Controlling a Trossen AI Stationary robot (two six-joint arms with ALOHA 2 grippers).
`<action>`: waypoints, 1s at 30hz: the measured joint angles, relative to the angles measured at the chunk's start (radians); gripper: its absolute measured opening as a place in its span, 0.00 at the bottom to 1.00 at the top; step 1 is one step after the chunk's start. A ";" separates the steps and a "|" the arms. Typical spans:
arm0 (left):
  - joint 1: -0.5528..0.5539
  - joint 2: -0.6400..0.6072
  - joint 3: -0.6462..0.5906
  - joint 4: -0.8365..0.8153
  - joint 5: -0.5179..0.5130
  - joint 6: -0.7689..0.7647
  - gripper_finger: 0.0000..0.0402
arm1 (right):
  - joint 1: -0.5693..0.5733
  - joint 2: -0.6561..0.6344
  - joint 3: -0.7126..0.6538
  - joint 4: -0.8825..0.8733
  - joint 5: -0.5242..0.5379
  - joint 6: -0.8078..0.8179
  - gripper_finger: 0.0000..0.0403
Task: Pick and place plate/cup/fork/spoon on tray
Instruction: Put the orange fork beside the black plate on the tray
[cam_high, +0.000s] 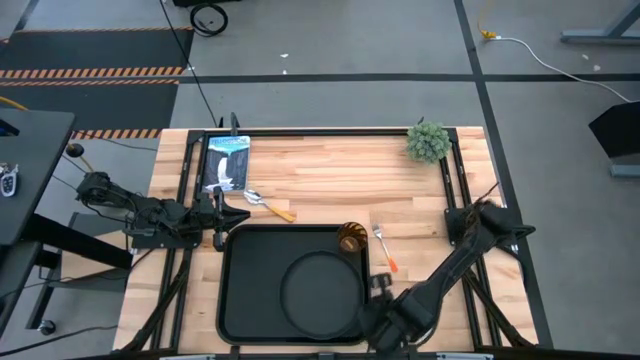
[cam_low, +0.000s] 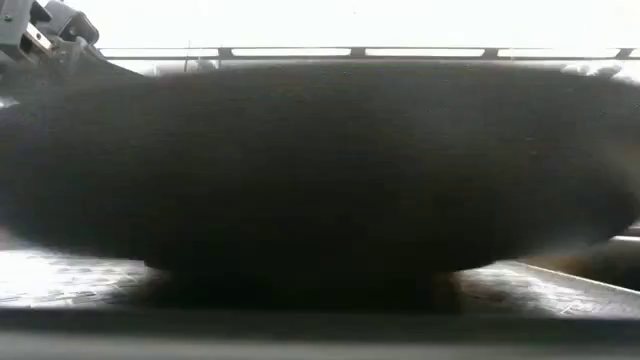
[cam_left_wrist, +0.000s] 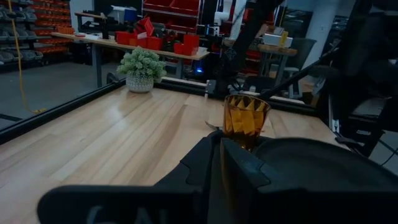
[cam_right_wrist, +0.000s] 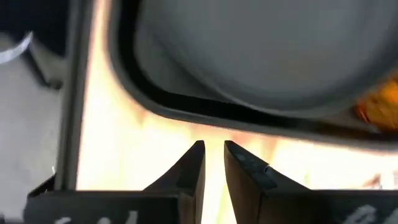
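So your round matte black plate (cam_high: 320, 290) and amber cup (cam_high: 351, 238) sit on the large black rectangular tray (cam_high: 240, 300); the right gripper (cam_right_wrist: 213, 152), nearly closed and empty, should next fetch the orange-handled fork (cam_high: 384, 250).

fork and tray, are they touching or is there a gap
Apart. The high view shows the fork lying on bare wood to the right of the tray, with a strip of tabletop visible between its handle and the tray's right rim.
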 joint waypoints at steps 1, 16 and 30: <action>0.000 0.000 0.000 0.000 0.000 0.000 0.11 | 0.000 -0.037 -0.055 0.029 0.022 0.045 0.16; 0.000 0.000 0.000 0.000 0.000 0.000 0.11 | -0.042 -0.432 -0.671 0.276 0.148 0.590 0.23; 0.000 0.000 0.000 0.000 0.000 -0.001 0.11 | -0.259 -0.493 -0.884 0.401 0.190 0.643 0.32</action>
